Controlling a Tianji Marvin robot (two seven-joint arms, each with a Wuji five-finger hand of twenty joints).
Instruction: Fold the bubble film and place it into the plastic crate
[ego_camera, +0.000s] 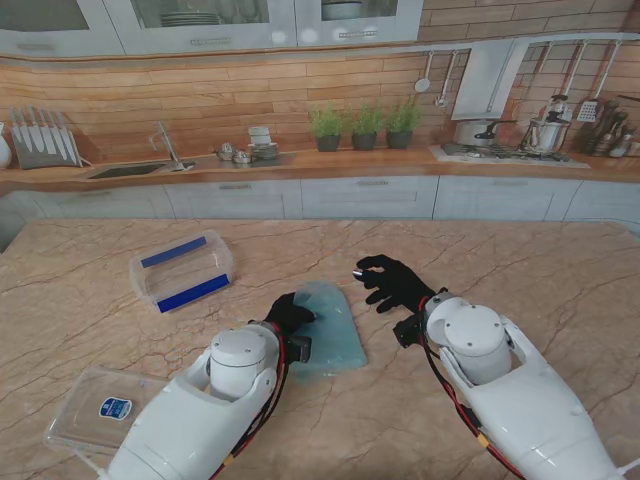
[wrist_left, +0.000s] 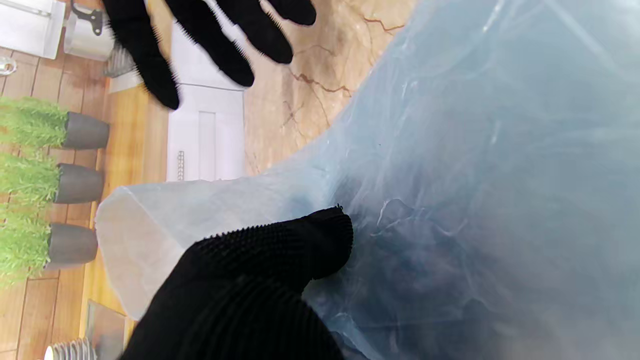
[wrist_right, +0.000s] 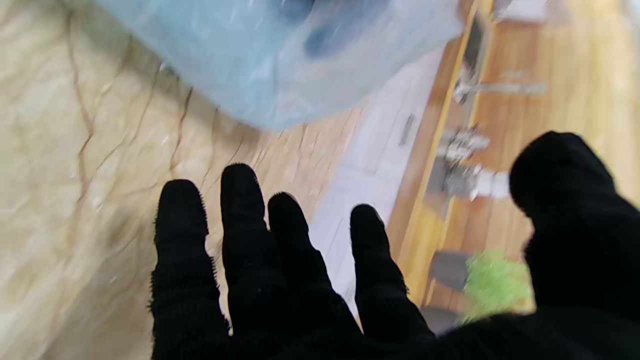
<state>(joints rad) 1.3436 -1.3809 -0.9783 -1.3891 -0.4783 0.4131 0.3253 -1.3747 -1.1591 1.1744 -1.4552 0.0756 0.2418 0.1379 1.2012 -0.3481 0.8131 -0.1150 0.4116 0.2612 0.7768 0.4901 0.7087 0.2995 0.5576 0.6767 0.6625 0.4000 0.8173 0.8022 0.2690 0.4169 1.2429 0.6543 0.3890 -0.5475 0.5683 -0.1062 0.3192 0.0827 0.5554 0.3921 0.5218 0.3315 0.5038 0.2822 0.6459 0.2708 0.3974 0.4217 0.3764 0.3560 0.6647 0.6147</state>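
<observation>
The pale blue bubble film (ego_camera: 328, 328) lies folded on the marble table in front of me. My left hand (ego_camera: 291, 312), in a black glove, grips its left edge. In the left wrist view the thumb (wrist_left: 280, 250) presses on top of the film (wrist_left: 475, 175), and dark finger shapes show through from beneath. My right hand (ego_camera: 393, 283) hovers just right of the film with fingers spread, holding nothing. The right wrist view, which is blurred, shows its fingers (wrist_right: 240, 240) apart from the film (wrist_right: 280, 55). The clear plastic crate (ego_camera: 182, 270) with blue strips stands farther off to the left.
A clear lid (ego_camera: 100, 408) with a blue label lies near the table's front left edge, beside my left arm. Behind the table runs a kitchen counter with a sink, potted plants (ego_camera: 365, 127) and a stove.
</observation>
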